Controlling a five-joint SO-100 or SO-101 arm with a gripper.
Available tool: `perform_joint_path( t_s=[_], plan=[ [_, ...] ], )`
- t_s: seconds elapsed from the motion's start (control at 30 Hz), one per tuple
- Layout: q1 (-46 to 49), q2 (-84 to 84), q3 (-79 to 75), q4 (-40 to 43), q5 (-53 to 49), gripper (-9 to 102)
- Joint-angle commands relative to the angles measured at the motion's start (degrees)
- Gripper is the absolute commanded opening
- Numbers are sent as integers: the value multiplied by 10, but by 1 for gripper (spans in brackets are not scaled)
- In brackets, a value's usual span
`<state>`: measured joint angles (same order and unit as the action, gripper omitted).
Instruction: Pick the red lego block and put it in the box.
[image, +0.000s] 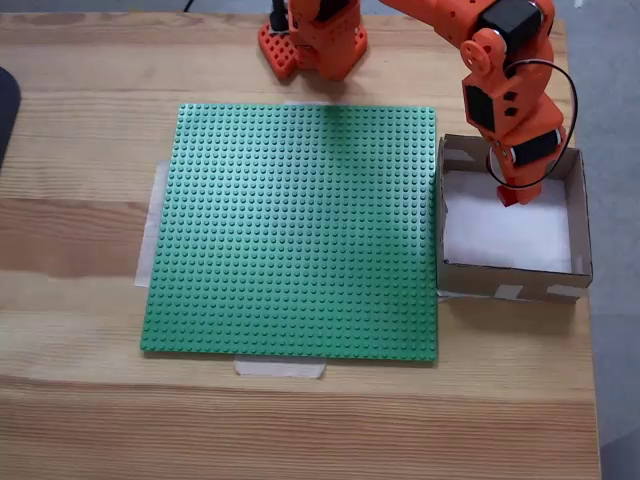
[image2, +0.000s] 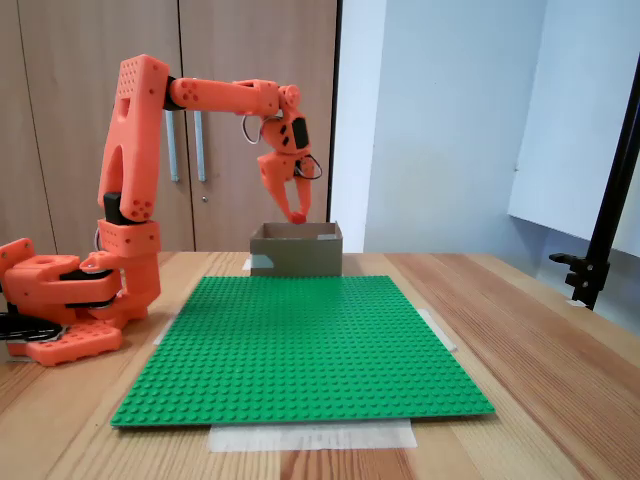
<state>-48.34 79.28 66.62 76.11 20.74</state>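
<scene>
We see the orange arm's hand (image2: 298, 214) pinching the red lego block (image2: 299, 215) above the open box (image: 580, 215), beside the green baseplate (image: 295, 230).

Even, soft daylight; faint shadows; both fixed views sharp, no glare.

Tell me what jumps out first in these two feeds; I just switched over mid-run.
The bright orange arm stands out first, reaching from its base at the table's far edge so its end effector hangs over the box. Something small and red sits at its tip, likely the red lego block. Next is the big green baseplate, taped mid-table just left of the box in the top-down fixed view.
</scene>
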Motion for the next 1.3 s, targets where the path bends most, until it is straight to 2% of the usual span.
perform_joint_path(
  t_s=[0.0,0.67,0.93,1.27],
  plan=[
    [-4,4,-27,4,3,9],
    [-1,27,-12,14,-2,18],
    [5,84,58,-17,-11,17],
    [26,189,165,-57,-29,8]
  ],
)
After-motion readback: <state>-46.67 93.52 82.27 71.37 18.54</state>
